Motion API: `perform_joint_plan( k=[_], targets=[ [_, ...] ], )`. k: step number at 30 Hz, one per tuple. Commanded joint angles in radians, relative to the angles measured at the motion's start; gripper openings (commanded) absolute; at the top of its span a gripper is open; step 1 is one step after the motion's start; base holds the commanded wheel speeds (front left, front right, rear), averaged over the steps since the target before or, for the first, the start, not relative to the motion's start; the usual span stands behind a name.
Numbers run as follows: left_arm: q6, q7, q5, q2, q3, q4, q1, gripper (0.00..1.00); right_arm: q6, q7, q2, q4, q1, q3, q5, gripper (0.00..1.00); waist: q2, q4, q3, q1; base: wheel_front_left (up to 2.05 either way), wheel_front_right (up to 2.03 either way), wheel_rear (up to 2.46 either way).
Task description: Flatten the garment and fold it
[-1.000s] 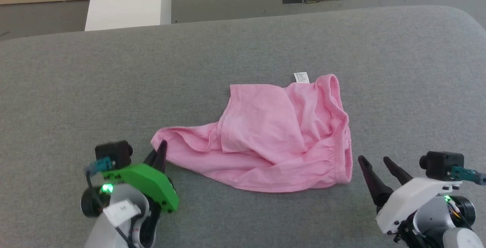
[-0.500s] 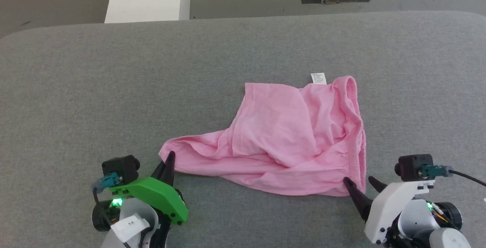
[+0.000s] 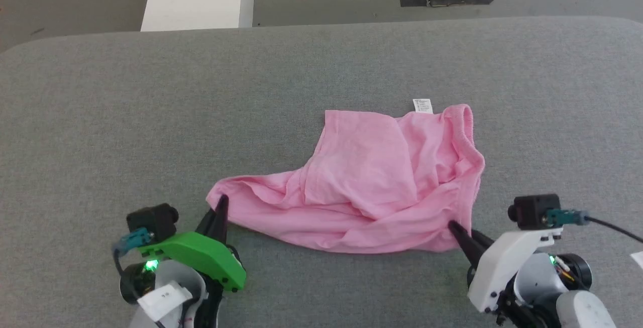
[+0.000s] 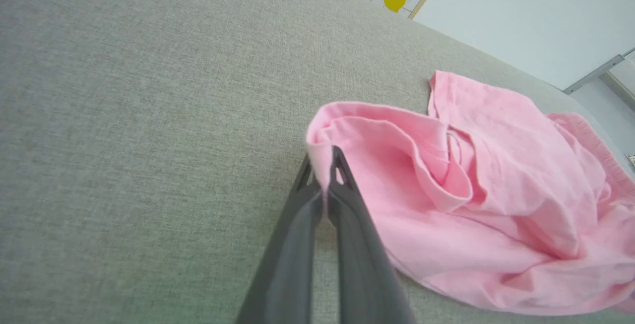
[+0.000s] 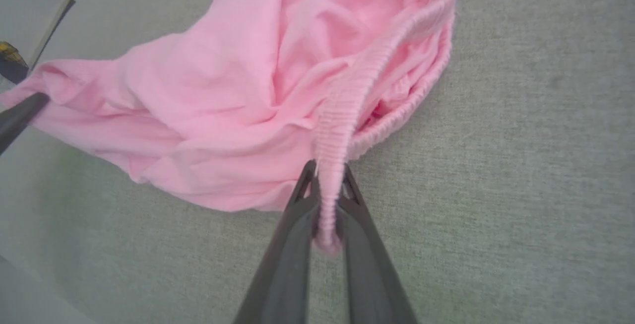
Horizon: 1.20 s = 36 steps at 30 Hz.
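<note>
Left pincer (image 4: 322,165) clamped on leg hem (image 4: 317,125) of shorts (image 3: 371,182), near left; right pincer (image 5: 328,177) clamped on waistband (image 5: 347,100), near right. Opposite ends held, likely to pull crumpled fabric flat.

The right hand (image 3: 458,231), a second ago spread open and clear of the garment (image 3: 371,182), has moved in to its near corner and pinched shut on the waistband (image 5: 347,110), bunching that edge slightly.
</note>
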Motion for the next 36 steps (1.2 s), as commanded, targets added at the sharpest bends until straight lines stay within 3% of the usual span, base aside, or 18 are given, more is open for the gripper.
perform_joint_plan(
  k=[1,4,8,14,18,26,31,36],
  targets=[
    [-0.005,-0.012,-0.024,-0.004,0.017,-0.017,-0.005,0.0,-0.002,-0.011,0.001,-0.014,-0.031,-0.004,0.035,0.0,-0.0001,-0.003,-0.005,-0.0001,0.0,0.0,0.0],
    [-0.024,-0.012,-0.102,-0.02,0.059,-0.059,-0.046,0.0,-0.002,0.004,0.001,-0.035,-0.086,-0.01,0.094,0.0,-0.0001,-0.004,-0.013,-0.0001,0.0,0.0,0.0],
    [-0.042,0.037,-0.145,0.017,0.096,-0.124,-0.175,0.0,-0.002,0.076,0.001,-0.052,-0.248,-0.032,0.208,0.0,-0.0001,0.0,-0.025,-0.0001,0.0,0.0,0.0],
    [-0.025,0.167,-0.138,0.13,0.131,-0.152,-0.457,0.0,-0.002,0.234,0.001,0.006,-0.583,-0.124,0.296,0.0,-0.0001,0.013,-0.016,-0.0001,0.0,0.0,0.0],
    [-0.001,0.242,-0.118,0.2,0.148,-0.056,-0.64,0.0,-0.002,0.249,0.001,0.156,-0.798,-0.179,0.355,0.0,-0.0001,0.015,0.025,-0.0001,0.0,0.0,0.0],
    [0.06,0.258,-0.037,0.289,0.159,0.118,-0.936,0.0,-0.002,0.068,0.001,0.564,-1.234,-0.123,0.37,0.0,-0.0001,0.013,0.138,-0.0001,0.0,0.0,0.0],
    [0.058,0.171,-0.008,0.304,0.166,0.178,-1.064,0.0,-0.002,-0.107,0.001,0.769,-1.437,-0.026,0.387,0.0,-0.0001,0.026,0.191,-0.0001,0.0,0.0,0.0],
    [0.022,0.112,-0.031,0.293,0.176,0.213,-1.049,0.0,-0.002,-0.204,0.001,0.896,-1.494,0.056,0.444,0.0,-0.0001,0.047,0.196,-0.0001,0.0,0.0,0.0]
  ],
)
